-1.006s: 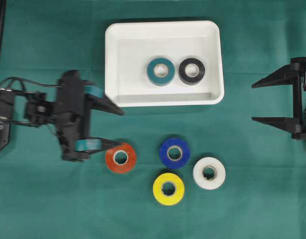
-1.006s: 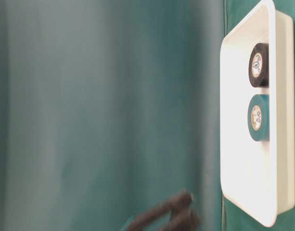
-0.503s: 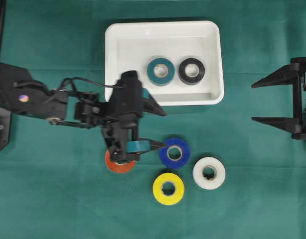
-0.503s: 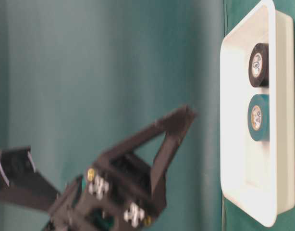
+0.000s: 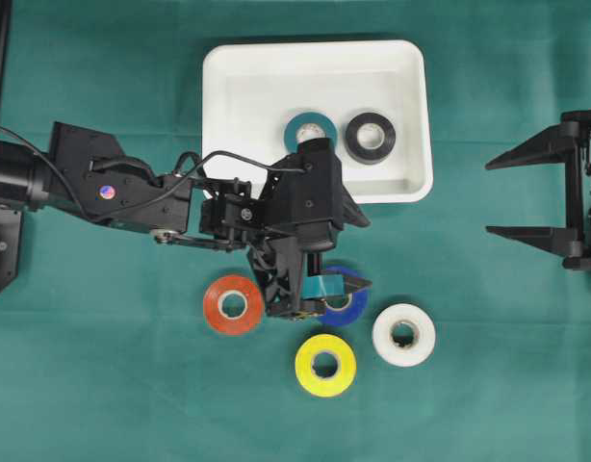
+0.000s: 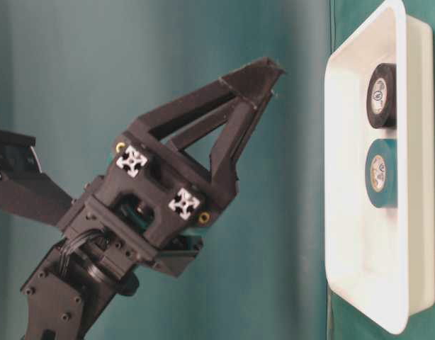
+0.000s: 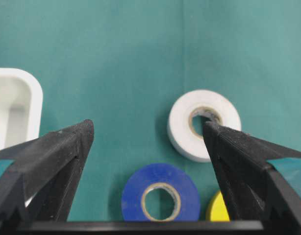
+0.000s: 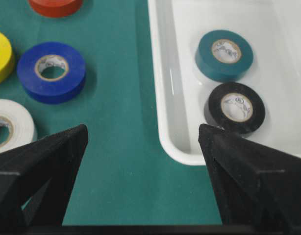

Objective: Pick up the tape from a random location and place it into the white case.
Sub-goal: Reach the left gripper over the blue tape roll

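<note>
The white case [image 5: 412,192] lies at the back middle and holds a teal tape [image 5: 309,120] and a black tape [image 5: 371,138]. On the green cloth lie an orange tape [image 5: 233,304], a blue tape [image 5: 351,306], a yellow tape [image 5: 325,365] and a white tape [image 5: 403,334]. My left gripper [image 5: 365,253] hangs open above the blue tape, covering most of it. In the left wrist view the blue tape [image 7: 161,198] lies between the wide fingers, low in the frame, with nothing gripped by the left gripper [image 7: 146,126]. My right gripper [image 5: 488,197] stands open and empty at the right edge.
The left arm's body overlaps the case's front rim and part of the teal tape in the overhead view. The white tape [image 7: 189,128] lies just beyond the left gripper's right finger, and the yellow tape [image 7: 216,209] beside it. The right wrist view shows the case rim [image 8: 163,98].
The left arm has swept right, from beside the orange tape to over the blue tape, with its jaws staying wide. The right arm has not moved.
</note>
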Tool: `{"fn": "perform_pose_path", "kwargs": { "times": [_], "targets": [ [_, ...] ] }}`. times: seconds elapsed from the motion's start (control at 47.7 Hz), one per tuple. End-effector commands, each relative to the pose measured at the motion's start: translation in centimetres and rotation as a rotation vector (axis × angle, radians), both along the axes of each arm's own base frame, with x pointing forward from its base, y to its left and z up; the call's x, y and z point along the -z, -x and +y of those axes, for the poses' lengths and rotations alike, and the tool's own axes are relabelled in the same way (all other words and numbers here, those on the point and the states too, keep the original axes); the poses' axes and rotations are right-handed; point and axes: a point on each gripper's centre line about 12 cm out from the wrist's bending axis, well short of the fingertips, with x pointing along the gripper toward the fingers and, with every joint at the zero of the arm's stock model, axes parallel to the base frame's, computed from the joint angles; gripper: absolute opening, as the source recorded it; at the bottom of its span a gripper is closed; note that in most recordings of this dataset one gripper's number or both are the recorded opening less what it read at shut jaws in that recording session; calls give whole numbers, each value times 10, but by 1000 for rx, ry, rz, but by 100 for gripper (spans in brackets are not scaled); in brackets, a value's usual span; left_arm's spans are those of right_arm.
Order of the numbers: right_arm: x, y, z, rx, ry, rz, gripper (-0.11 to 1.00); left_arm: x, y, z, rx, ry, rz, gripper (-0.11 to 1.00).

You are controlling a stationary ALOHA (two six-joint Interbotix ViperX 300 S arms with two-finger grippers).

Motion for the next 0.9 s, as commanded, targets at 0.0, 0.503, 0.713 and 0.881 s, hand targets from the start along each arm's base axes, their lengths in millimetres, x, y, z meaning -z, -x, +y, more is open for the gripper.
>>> {"fn": "perform_pose_path", "kwargs": {
  "times": [0.0,0.503,0.713,0.881],
  "targets": [
    [-9,-4,0,-3,3,-24,89,-16,-3,0,-2,3,-35,99],
    [-9,-4,0,-3,3,-24,89,-12,-2,0,-4,5,20,99],
    [-8,-4,0,-3,5,-23,89,-9,-12,-4,2,-5,175,99],
    [-8,-4,0,-2,3,-20,89,-9,-20,-7,4,-14,333,99]
  ]
}}
